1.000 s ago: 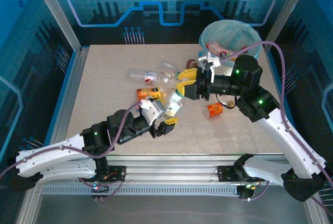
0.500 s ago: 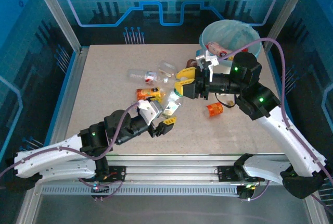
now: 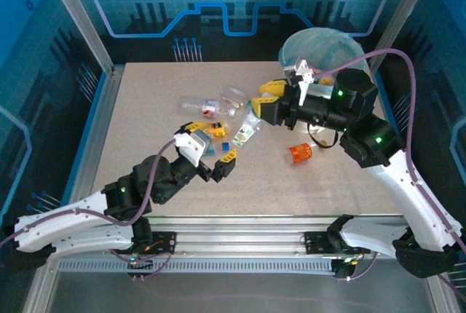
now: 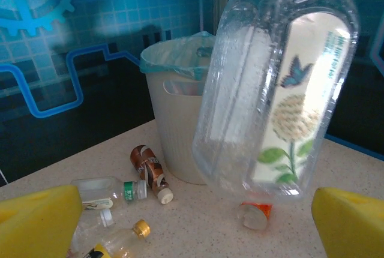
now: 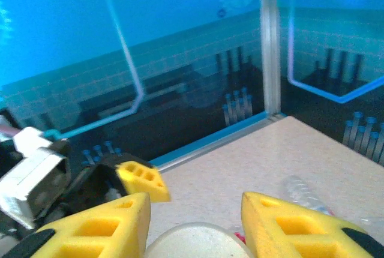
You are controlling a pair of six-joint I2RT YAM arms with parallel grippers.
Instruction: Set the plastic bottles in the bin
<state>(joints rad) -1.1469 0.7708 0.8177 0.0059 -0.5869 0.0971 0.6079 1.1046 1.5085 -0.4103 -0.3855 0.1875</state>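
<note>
The left gripper (image 3: 211, 143) hovers over the speckled table (image 3: 138, 145), well to the near left of the bin, its yellow jaws spread wide and gripping nothing. Under it lies a small orange bottle (image 3: 213, 131). A little closer to the bin, a flower-label bottle (image 4: 270, 90), clear with a white butterfly-and-flower label, hangs tilted in the air. The right gripper (image 3: 262, 94), just left of the bin, has its jaws closed on the bottle's upper end. An orange-capped bottle (image 3: 300, 153) lies on the table in front of the bin, and a brown bottle (image 4: 147, 163) lies just beside its base. Two empty clear bottles (image 3: 200, 104) lie farther left. The bin (image 3: 293, 45), white with a pale blue liner, stands at the far right corner.
</note>
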